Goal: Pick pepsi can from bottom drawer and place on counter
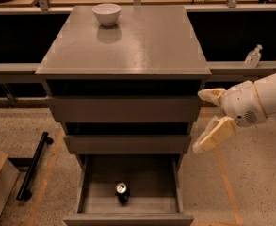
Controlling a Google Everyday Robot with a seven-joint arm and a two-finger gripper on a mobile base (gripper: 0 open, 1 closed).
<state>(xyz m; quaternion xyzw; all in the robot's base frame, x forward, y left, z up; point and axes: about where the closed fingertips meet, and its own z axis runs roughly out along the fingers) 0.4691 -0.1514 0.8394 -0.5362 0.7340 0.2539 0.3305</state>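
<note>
Speckled floor surrounds a cabinet topped by the counter point(142, 41). Pepsi can point(122, 190) stands upright in the pulled-out bottom drawer point(151, 194), near its front. Gripper point(208, 117), fingers spread and empty, hangs right of the cabinet.

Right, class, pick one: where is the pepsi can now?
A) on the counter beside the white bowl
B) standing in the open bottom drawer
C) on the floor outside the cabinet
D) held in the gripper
B: the pepsi can stands upright on the floor of the open bottom drawer, while the gripper hangs open and empty to the right of the cabinet.
</note>
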